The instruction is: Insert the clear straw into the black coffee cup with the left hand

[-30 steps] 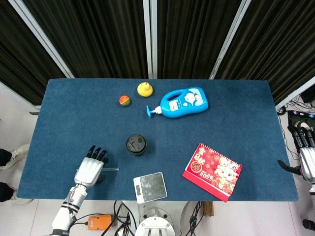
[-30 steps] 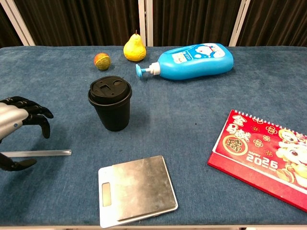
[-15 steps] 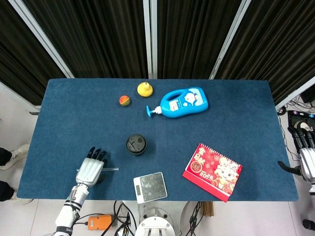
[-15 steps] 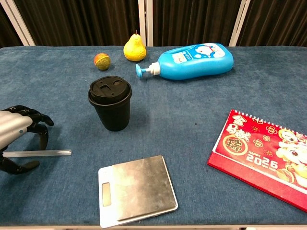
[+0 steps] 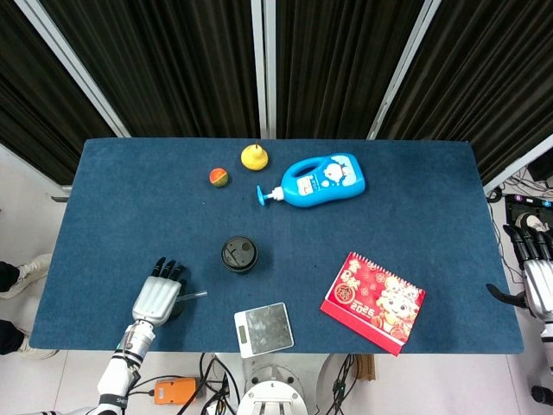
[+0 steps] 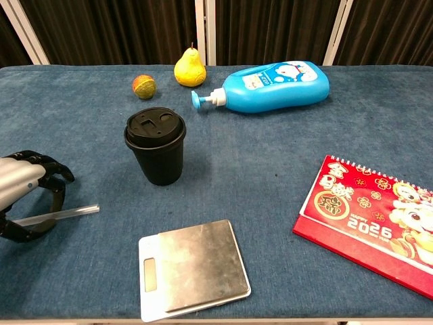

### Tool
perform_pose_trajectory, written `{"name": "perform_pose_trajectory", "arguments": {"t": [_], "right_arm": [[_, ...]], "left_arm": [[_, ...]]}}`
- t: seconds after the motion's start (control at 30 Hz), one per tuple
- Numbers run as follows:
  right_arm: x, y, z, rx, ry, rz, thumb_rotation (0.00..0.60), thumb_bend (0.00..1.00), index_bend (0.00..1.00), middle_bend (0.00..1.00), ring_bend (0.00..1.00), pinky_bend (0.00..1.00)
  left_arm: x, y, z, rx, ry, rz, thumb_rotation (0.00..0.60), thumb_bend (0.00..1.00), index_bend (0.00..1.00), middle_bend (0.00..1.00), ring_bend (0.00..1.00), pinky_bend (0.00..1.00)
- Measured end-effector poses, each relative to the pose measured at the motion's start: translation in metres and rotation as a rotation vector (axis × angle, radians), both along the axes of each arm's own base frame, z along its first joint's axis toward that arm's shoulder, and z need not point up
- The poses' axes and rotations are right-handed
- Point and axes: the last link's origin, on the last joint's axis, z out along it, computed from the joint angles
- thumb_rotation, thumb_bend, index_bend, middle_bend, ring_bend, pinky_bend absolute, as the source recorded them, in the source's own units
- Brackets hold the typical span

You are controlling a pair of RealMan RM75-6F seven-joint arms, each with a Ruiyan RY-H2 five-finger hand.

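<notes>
The black coffee cup [image 5: 239,255] [image 6: 156,147] stands upright with its lid on, near the table's front middle. The clear straw [image 5: 194,296] [image 6: 71,213] lies left of it, slightly tilted, its free end pointing at the cup. My left hand [image 5: 158,294] [image 6: 27,196] is over the straw's other end, with fingers curled above and thumb beneath, gripping it. That end is hidden in the hand. My right hand [image 5: 536,272] hangs off the table's right edge, fingers apart, holding nothing.
A silver kitchen scale [image 5: 263,328] [image 6: 193,267] sits at the front edge, right of the straw. A red calendar [image 5: 373,303] [image 6: 372,220] lies front right. Farther back are a blue bottle [image 5: 320,181] [image 6: 270,87], a yellow pear [image 5: 253,156] and a small round fruit [image 5: 219,177].
My left hand has lowered and closed around the straw. The straw, flat before, now tilts with its free end shifted slightly. The right hand has not moved.
</notes>
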Motion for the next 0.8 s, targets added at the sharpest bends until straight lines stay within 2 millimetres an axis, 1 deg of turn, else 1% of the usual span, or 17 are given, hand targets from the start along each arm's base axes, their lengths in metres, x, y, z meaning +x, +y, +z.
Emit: {"name": "perform_pose_trajectory", "arguments": {"t": [0.13, 0.23, 0.33, 0.4, 0.53, 0.63, 0.73, 0.8], "right_arm": [[0.001, 0.0, 0.0, 0.0, -0.001, 0.0, 0.6, 0.29, 0.04, 0.14, 0.0, 0.08], [0.001, 0.0, 0.001, -0.003, 0.0, 0.0, 0.6, 0.29, 0.04, 0.13, 0.0, 0.08], [0.001, 0.001, 0.003, -0.011, 0.002, 0.001, 0.6, 0.29, 0.04, 0.14, 0.0, 0.08], [0.001, 0.002, 0.005, -0.018, 0.003, 0.0, 0.6, 0.29, 0.04, 0.14, 0.0, 0.08], [0.0, 0.003, 0.006, -0.015, 0.001, -0.01, 0.6, 0.29, 0.04, 0.14, 0.0, 0.08], [-0.003, 0.004, 0.0, 0.018, 0.006, -0.025, 0.6, 0.29, 0.04, 0.14, 0.0, 0.08], [-0.006, 0.005, -0.014, 0.082, 0.01, -0.046, 0.6, 0.29, 0.04, 0.14, 0.0, 0.08], [-0.008, 0.006, -0.027, 0.127, 0.001, -0.058, 0.6, 0.29, 0.04, 0.14, 0.0, 0.08]], "left_arm": [[-0.001, 0.001, 0.004, 0.012, -0.012, -0.005, 0.6, 0.39, 0.56, 0.2, 0.1, 0.01], [0.0, 0.003, 0.011, 0.032, -0.04, -0.009, 0.6, 0.39, 0.56, 0.2, 0.1, 0.01], [0.003, 0.006, 0.022, 0.06, -0.103, -0.003, 0.6, 0.39, 0.56, 0.2, 0.09, 0.01], [0.006, 0.009, 0.032, 0.083, -0.176, 0.006, 0.6, 0.39, 0.56, 0.2, 0.08, 0.01], [0.015, 0.019, 0.051, 0.13, -0.375, 0.024, 0.6, 0.41, 0.56, 0.2, 0.06, 0.01], [0.025, 0.028, 0.066, 0.166, -0.569, 0.024, 0.6, 0.43, 0.56, 0.2, 0.05, 0.01], [0.039, 0.038, 0.08, 0.19, -0.781, 0.007, 0.6, 0.43, 0.56, 0.2, 0.04, 0.01], [0.051, 0.045, 0.086, 0.19, -0.924, -0.014, 0.6, 0.43, 0.56, 0.2, 0.03, 0.01]]}}
